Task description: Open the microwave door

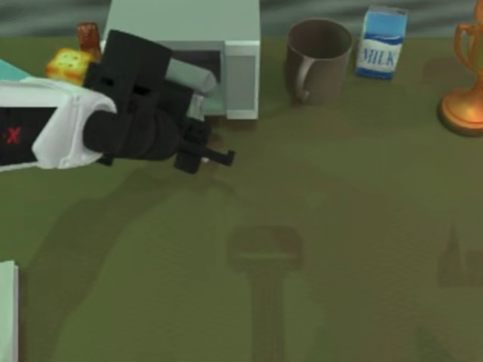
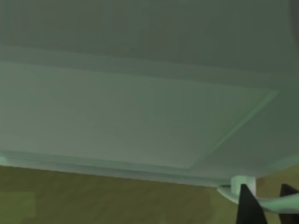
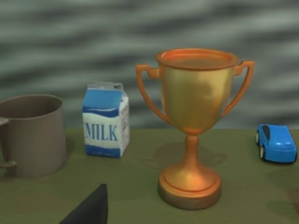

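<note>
The pale grey-green microwave (image 1: pixel 181 19) stands at the back left of the table, its plain control panel (image 1: pixel 241 79) at the front right. The microwave door (image 2: pixel 140 121) fills the left wrist view, and its pale handle strip (image 2: pixel 243 181) runs between two dark fingertips (image 2: pixel 247 207). My left gripper (image 1: pixel 217 157) sits just in front of the microwave, shut on that handle. From above, the door looks swung out a little, with a dark cavity (image 1: pixel 198 56) showing behind it. My arm hides most of the door. Of my right gripper only one dark fingertip (image 3: pixel 96 205) shows.
To the right of the microwave stand a brown mug (image 1: pixel 317 56), a blue milk carton (image 1: pixel 381 41) and an orange trophy (image 1: pixel 468 83). A blue toy car (image 3: pixel 275 142) is beyond the trophy. Toast (image 1: pixel 68 64) lies left of the microwave. A white object (image 1: pixel 7 309) sits at the front left edge.
</note>
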Available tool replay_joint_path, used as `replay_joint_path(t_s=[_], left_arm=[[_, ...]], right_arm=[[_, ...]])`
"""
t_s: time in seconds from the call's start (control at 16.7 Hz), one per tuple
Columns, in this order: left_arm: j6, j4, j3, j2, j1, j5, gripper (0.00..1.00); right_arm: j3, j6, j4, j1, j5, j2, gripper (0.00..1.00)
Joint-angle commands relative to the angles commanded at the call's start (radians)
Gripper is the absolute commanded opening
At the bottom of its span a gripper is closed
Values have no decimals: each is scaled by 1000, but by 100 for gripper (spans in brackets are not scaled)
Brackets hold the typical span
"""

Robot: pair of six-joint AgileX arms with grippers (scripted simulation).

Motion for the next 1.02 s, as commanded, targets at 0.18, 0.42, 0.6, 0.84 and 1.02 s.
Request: replay_joint_path(t_s=[0.18,0.42,0.6,0.84,1.02], left_arm=[[6,-2,-5,-2,-2,16,0],[50,1,-22,-21,19,45,0],[64,-1,-29,-24,27,54,0],[64,-1,-29,-24,27,54,0],[64,-1,-29,-24,27,54,0]], right_arm=[[0,0,0,0,0,0,100],[0,0,0,0,0,0,100],[0,0,0,0,0,0,100],[0,0,0,0,0,0,100],[0,0,0,0,0,0,100]])
